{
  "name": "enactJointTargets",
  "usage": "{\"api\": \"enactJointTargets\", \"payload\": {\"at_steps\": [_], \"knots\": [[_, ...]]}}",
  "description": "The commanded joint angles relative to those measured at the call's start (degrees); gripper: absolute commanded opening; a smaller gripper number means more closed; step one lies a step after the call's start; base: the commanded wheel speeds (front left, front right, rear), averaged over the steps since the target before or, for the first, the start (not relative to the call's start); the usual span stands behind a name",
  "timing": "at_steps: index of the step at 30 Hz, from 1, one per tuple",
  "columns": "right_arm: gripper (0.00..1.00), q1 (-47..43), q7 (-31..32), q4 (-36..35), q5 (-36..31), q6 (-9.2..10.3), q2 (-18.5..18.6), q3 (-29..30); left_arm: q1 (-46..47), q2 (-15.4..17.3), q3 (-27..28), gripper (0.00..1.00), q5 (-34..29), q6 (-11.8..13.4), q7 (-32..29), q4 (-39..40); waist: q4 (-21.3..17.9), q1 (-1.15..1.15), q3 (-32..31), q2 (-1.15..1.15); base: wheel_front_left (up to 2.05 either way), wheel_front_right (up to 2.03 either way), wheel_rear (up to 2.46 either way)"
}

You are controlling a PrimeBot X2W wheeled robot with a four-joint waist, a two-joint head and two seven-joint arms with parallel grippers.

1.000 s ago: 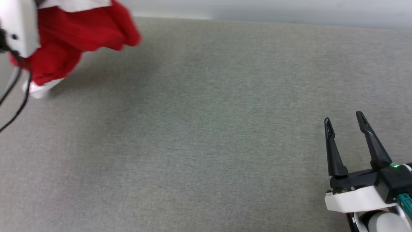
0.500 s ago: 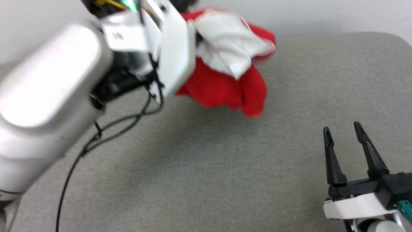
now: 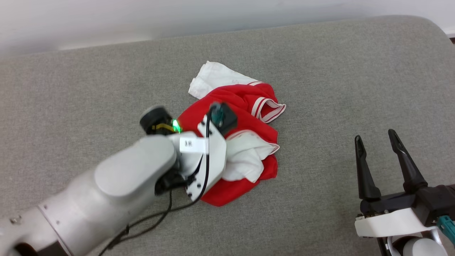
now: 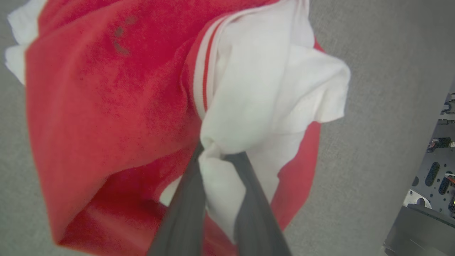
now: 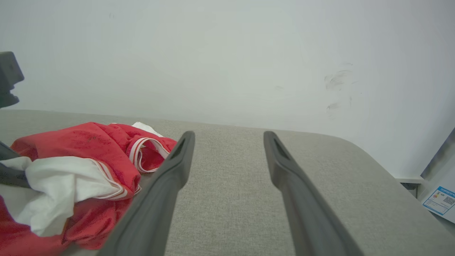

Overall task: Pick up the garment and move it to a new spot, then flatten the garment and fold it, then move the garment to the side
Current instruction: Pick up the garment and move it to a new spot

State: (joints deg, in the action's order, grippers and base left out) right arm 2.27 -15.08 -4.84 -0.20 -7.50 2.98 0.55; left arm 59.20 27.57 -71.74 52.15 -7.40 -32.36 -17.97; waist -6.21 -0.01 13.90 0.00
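Note:
The garment point(image 3: 245, 103), red with white sleeves and striped trim, lies in a crumpled heap in the middle of the grey surface. My left arm point(image 3: 135, 177) reaches over its near side. In the left wrist view my left gripper point(image 4: 220, 151) is shut on a bunched white sleeve of the garment point(image 4: 106, 89). My right gripper point(image 3: 375, 137) stands open at the lower right, apart from the cloth, with nothing between its fingers. From the right wrist, the garment point(image 5: 81, 145) lies left of the right gripper point(image 5: 228, 135).
The grey padded surface point(image 3: 337, 71) ends at a pale wall point(image 3: 106, 21) behind, with a rounded corner at the far right. Bare surface lies between the heap and my right gripper. A labelled pale box point(image 5: 440, 201) stands beyond the right edge.
The head view has shifted. My left arm has swung the garment from hanging in the air at the left down onto the middle of the surface, still gripped. The right gripper stays open.

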Motion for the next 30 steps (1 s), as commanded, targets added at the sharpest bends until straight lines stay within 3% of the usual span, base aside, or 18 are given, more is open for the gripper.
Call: {"api": "enactJointTargets", "payload": {"at_steps": [1,5,6,11,14,15,19,23,30], "knots": [[1.00,0.61,-0.14,0.42,-0.38,0.03,-0.19,-0.17,-4.97,-2.05,-1.30,0.00,0.16,0.01,0.70,-3.98,-0.05,0.01,0.70,0.00,0.00,0.00,0.00],[1.00,0.21,-0.14,0.76,-0.59,0.02,-0.19,0.45,-10.96,-4.26,-2.36,0.00,-1.24,-0.05,2.31,-8.39,0.86,0.01,0.41,0.00,0.00,0.00,0.00],[1.00,-0.03,-0.14,0.85,-0.64,0.02,-0.19,0.39,-10.96,-4.61,-2.32,1.00,-1.35,-0.05,4.27,-8.88,1.14,0.01,0.06,0.00,0.00,0.00,0.00],[1.00,-1.46,-0.14,1.30,-0.87,0.02,-0.18,0.41,-8.93,-5.33,2.65,1.00,-1.72,0.63,18.88,-10.17,2.39,0.01,-2.69,0.00,0.00,0.00,0.00],[1.00,-2.66,-0.14,1.41,-1.05,0.03,-0.17,0.85,-9.64,-4.55,6.15,1.00,-2.89,3.40,28.04,-8.60,3.33,0.01,-4.68,0.00,0.00,0.00,0.00],[1.00,-2.66,-0.14,1.41,-1.05,0.03,-0.17,0.85,-9.64,-4.55,6.15,1.00,-2.89,3.40,28.04,-8.60,3.33,0.01,-4.68,0.00,0.00,0.00,0.00],[1.00,-4.02,-0.14,1.45,-1.21,0.02,-0.17,1.37,-11.74,-1.87,10.24,1.00,-4.79,9.27,37.86,-5.68,4.69,0.01,-6.98,0.00,0.00,0.00,0.00],[1.00,-5.00,-0.14,1.36,-1.27,0.03,-0.17,1.72,-15.62,0.96,14.17,1.00,-6.44,16.70,45.25,-2.56,5.94,0.01,-8.57,0.00,0.00,0.00,0.00],[1.00,-6.16,-0.14,1.10,-0.60,0.02,-0.17,2.13,-27.67,4.13,26.36,1.00,-13.05,29.43,47.63,5.97,7.19,0.01,-10.46,0.00,0.00,0.00,0.00]]}}
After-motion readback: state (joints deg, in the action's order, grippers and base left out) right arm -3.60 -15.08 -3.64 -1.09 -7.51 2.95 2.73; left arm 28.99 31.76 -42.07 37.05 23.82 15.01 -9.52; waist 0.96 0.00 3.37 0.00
